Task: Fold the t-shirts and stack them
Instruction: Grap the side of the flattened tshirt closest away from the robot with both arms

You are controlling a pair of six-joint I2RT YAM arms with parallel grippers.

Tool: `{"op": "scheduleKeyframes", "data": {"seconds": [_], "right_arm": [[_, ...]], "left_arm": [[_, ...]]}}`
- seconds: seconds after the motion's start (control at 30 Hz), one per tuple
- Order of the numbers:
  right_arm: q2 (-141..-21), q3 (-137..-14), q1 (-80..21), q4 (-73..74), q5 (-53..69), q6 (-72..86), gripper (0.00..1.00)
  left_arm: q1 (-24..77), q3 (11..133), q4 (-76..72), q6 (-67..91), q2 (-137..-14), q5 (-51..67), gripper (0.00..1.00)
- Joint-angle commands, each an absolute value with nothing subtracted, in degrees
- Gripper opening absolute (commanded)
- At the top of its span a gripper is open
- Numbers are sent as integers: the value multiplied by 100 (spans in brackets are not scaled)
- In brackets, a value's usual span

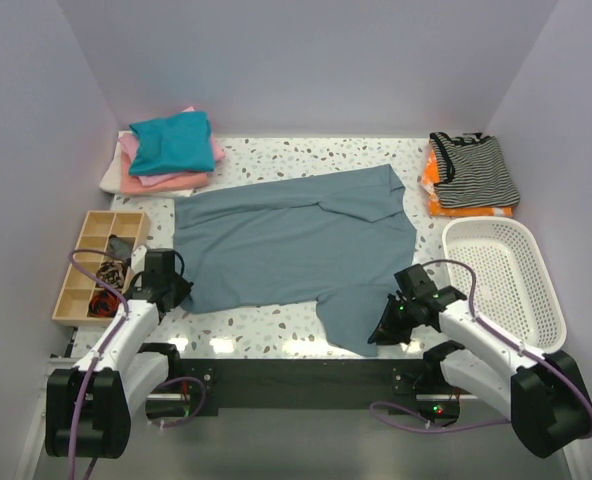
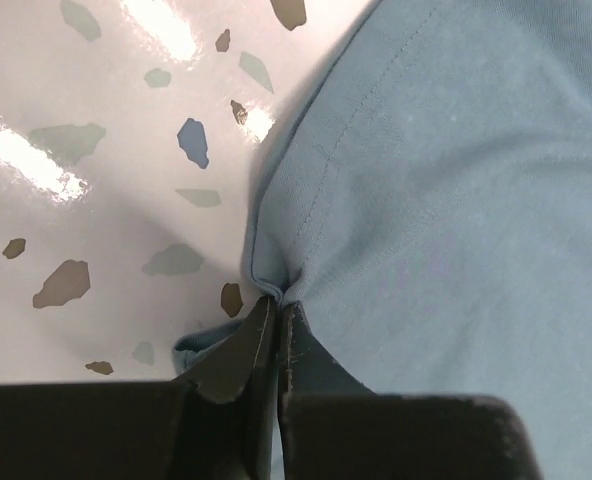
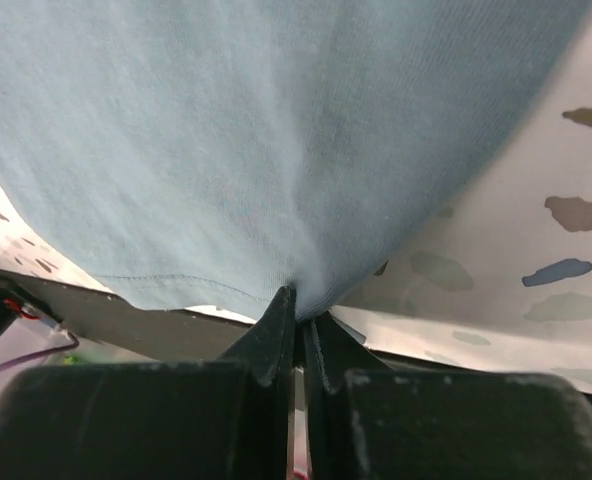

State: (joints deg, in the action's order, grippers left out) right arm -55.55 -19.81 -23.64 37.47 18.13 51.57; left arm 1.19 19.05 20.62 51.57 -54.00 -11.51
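Note:
The large slate-blue t-shirt [image 1: 296, 245] lies spread on the speckled table. My left gripper [image 1: 179, 292] is shut on its near left edge; in the left wrist view the fingertips pinch a hemmed fold of the shirt [image 2: 406, 180] at the gripper [image 2: 279, 305]. My right gripper [image 1: 384, 332] is shut on the shirt's near right part, by the table's front edge; in the right wrist view the cloth [image 3: 276, 130] rises from the gripper [image 3: 301, 305]. A folded teal shirt [image 1: 172, 140] tops a pink [image 1: 156, 180] and white [image 1: 113, 172] stack at the back left.
A wooden organiser tray [image 1: 80, 268] with small items stands left of the left arm. A white plastic basket [image 1: 541, 290] stands at the right. A striped black-and-white garment on orange cloth [image 1: 473, 172] lies at the back right.

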Motion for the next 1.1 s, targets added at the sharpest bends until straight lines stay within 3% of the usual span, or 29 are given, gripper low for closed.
{"op": "scheduleKeyframes", "data": {"seconds": [0.0, 0.27, 0.57, 0.87, 1.07], "right_arm": [[-5143, -2029, -2417, 3664, 1011, 4861, 0], [-4043, -2952, -2408, 4684, 449, 4685, 0], [-4517, -3603, -2408, 4378, 18, 4334, 0], [-6089, -4762, -2408, 3805, -553, 3762, 0], [-6266, -4886, -2400, 3683, -615, 3604, 0]], "left_arm": [[114, 1758, 2417, 5124, -5423, -932, 0], [114, 1854, 2443, 5159, -5195, -554, 0], [114, 2250, 2514, 5054, -5141, -158, 0], [114, 3057, 3057, 4685, -5555, -562, 0], [105, 3278, 3313, 4693, -5379, -650, 3]]}}
